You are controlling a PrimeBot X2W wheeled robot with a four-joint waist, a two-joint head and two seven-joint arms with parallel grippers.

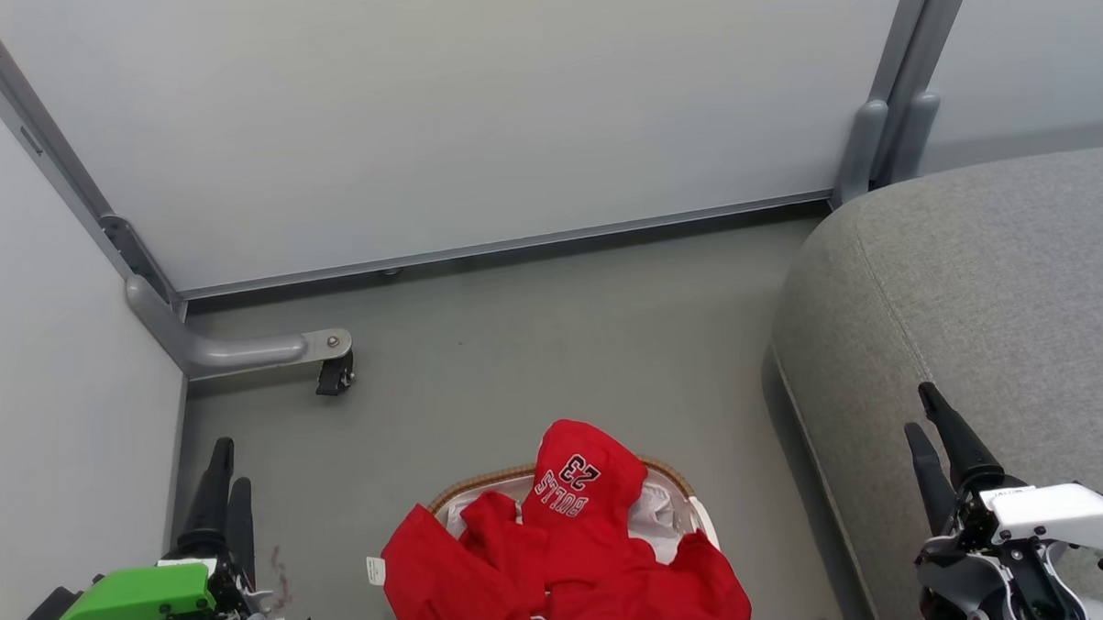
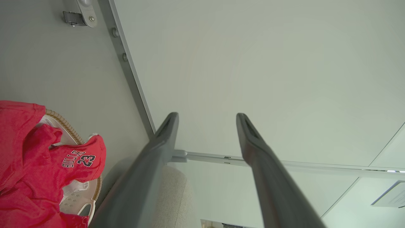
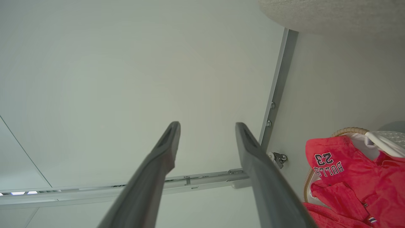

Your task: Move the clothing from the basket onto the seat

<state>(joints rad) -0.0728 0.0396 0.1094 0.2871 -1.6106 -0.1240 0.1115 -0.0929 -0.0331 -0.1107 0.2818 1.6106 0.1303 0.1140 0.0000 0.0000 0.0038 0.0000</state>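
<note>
Your left jaws and right jaws stand wide apart, holding nothing; the clothing (image 1: 560, 548) lies heaped in the basket (image 1: 482, 483) near the seat (image 1: 973, 286).

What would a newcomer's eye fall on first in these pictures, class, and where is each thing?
The bright red sports clothing printed "BULLS 23" grabs the eye first, heaped in and spilling over the white plastic laundry basket with a brown woven rim at the bottom centre of the head view. To the right rises the large grey woven-fabric seat cushion. The left gripper and right gripper flank the basket, jaws open and empty.
</note>
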